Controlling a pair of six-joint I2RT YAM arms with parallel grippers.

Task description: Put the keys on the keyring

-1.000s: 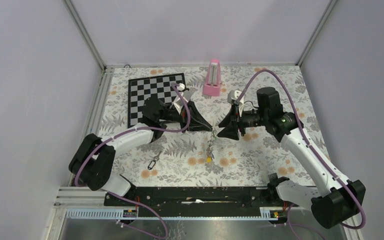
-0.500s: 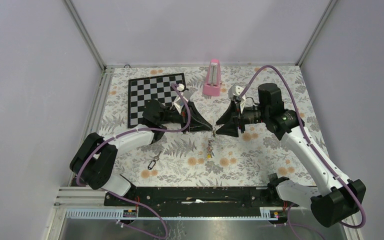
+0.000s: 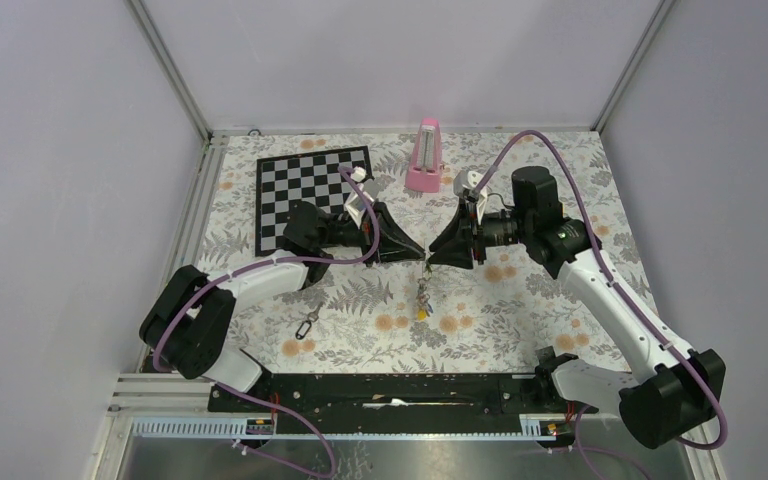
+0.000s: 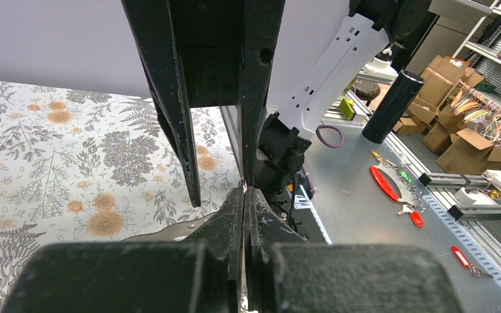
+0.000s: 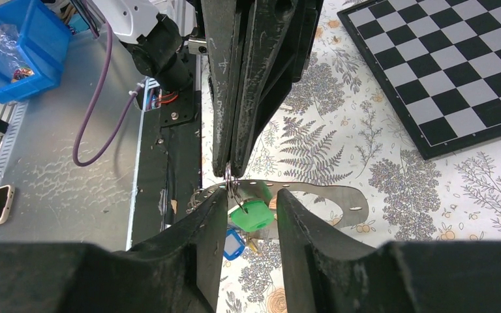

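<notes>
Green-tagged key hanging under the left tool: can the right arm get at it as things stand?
Probably yes: the right tool is open and the green-tagged key shows in the gap between its fingers, nothing in between. The left tool pinches the keyring just above it.

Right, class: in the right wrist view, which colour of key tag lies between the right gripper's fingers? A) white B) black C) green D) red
C: a green key tag shows between the right gripper's fingers, just below the left gripper's closed tips.
</notes>
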